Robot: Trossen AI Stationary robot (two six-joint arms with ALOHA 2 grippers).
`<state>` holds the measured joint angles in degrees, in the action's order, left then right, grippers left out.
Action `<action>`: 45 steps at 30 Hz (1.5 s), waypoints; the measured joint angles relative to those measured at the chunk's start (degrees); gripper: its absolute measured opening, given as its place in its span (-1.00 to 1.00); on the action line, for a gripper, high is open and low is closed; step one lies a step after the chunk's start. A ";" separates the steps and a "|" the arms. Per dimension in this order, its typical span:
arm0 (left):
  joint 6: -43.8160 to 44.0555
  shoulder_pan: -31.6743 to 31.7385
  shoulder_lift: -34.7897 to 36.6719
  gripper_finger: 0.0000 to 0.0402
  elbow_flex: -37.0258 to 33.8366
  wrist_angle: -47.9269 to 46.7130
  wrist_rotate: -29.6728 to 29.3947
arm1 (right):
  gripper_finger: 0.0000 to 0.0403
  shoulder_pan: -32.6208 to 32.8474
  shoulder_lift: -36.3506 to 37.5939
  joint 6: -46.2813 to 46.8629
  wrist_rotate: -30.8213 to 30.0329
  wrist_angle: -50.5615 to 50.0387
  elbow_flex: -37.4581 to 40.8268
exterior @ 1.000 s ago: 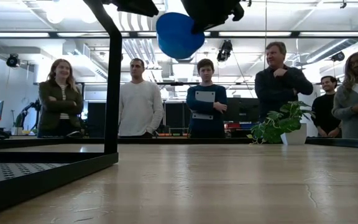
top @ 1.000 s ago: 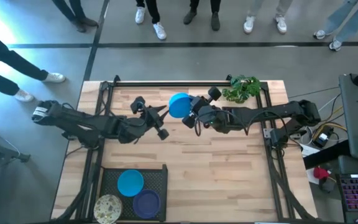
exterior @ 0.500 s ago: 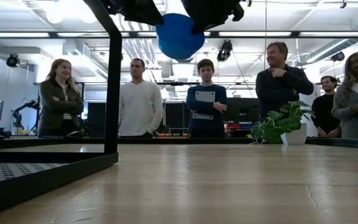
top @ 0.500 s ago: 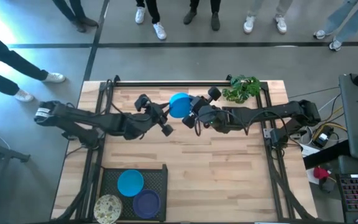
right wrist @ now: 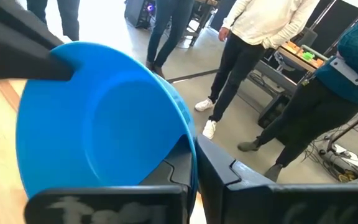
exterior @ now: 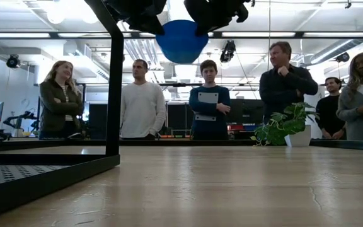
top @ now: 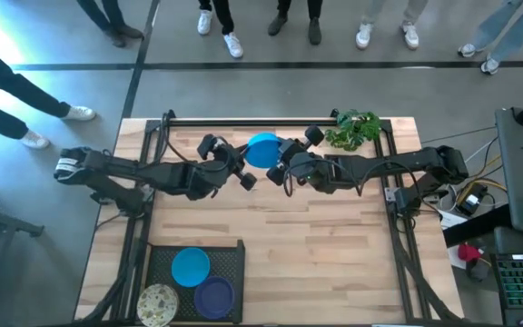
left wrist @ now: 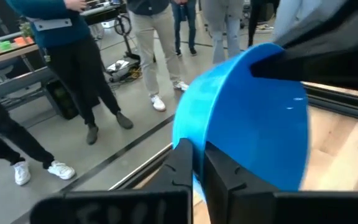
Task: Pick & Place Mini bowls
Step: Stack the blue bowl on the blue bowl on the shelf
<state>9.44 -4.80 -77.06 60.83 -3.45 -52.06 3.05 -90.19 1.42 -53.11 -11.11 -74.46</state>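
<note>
A bright blue mini bowl (top: pixel 262 150) hangs high over the table's far middle, mouth up; it also shows in the low view (exterior: pixel 181 40). My left gripper (top: pixel 245 165) is at the bowl's left side and my right gripper (top: pixel 278 164) at its right side, both shut on its rim. A second blue bowl (top: pixel 191 267), a purple bowl (top: pixel 214 296) and a cream speckled bowl (top: pixel 158 304) rest on their bases in a black tray (top: pixel 234 259) at the near left. My left gripper pinches the bowl's rim (left wrist: pixel 190 132) on its left side, one finger inside the bowl and one outside. The fingers come about level from the table's left. The bowl is lifted clear. My right gripper pinches the rim (right wrist: pixel 188 138) on the bowl's right side, one finger inside and one outside. The fingers come about level from the table's right. The bowl is clear of the table, mouth up.
A green leafy plant (top: pixel 352 129) stands at the far right of the table. A black frame (top: pixel 271 123) runs along the table's edges. Several people stand beyond the far edge (exterior: pixel 207 101). Bare wood (top: pixel 325 245) lies at the middle and near right.
My left gripper has moved toward the table's right and far edge, up to the blue bowl, and now has its rim. My right gripper has kept its hold; the bowl has shifted slightly and stays high above the table.
</note>
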 joint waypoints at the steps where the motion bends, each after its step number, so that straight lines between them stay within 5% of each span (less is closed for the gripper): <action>1: 0.00 0.09 0.04 -0.95 0.01 0.03 -0.20 | -0.96 0.02 0.00 0.09 -0.01 0.08 0.00; 9: 0.28 0.41 0.01 -0.99 0.01 -0.21 -0.58 | -0.85 0.08 0.02 0.25 0.64 0.54 0.00; 21: 0.73 0.99 0.54 -1.00 0.01 -0.23 1.93 | -0.44 1.76 0.08 0.02 2.29 1.45 -0.04; 32: 7.02 2.10 7.88 -1.00 0.01 -12.63 4.52 | -0.22 5.92 2.78 4.61 2.44 1.46 -2.95; 38: 14.17 2.10 14.12 -1.00 0.01 -26.22 11.93 | -0.24 6.77 3.15 4.01 3.13 0.61 -6.20; 45: 18.97 2.10 21.30 -1.00 0.01 -44.46 27.86 | -0.26 6.86 3.19 5.29 11.05 -1.60 -9.32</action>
<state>28.41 -2.70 -55.77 60.84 -47.90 -24.20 9.91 -87.00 6.72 -42.06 -12.70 -83.77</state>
